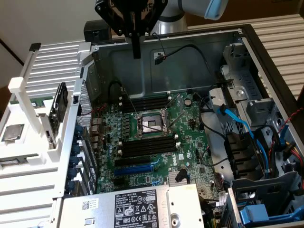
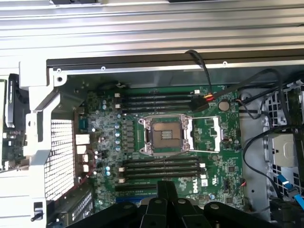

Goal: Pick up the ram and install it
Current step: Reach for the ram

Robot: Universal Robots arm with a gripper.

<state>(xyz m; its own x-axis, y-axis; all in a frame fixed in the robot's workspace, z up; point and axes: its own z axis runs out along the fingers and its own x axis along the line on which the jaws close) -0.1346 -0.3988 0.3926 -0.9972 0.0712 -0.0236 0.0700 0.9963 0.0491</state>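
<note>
Ram, as far as it could be told, was the thin dark stick (image 1: 59,110) that stood tilted on edge in the white plastic rack (image 1: 28,111) at the exterior view's left, outside the open grey metal computer case (image 1: 190,61). Its green board and chips could not be made out clearly from that angle. It was not installed, and it sat well apart from the black robot gripper (image 1: 136,50).

The gripper hung above the rear wall of the case, pointing downward, with its fingers pressed together and nothing between them. In the wrist view the same closed gripper (image 2: 166,190) was over the near edge of the green motherboard (image 2: 213,142).

The motherboard lay flat in the floor of the case. At its middle sat the square silver processor socket (image 1: 151,122), with one bank of long black memory slots (image 1: 145,103) on its far side and another bank (image 1: 147,147) on its near side. A blue expansion slot (image 1: 135,167) ran just beside the nearer bank. A silver power-supply box with a white label (image 1: 128,206) lay at the front of the case, and blue cables (image 1: 240,123) crossed the drive bay at the exterior view's right.
</note>
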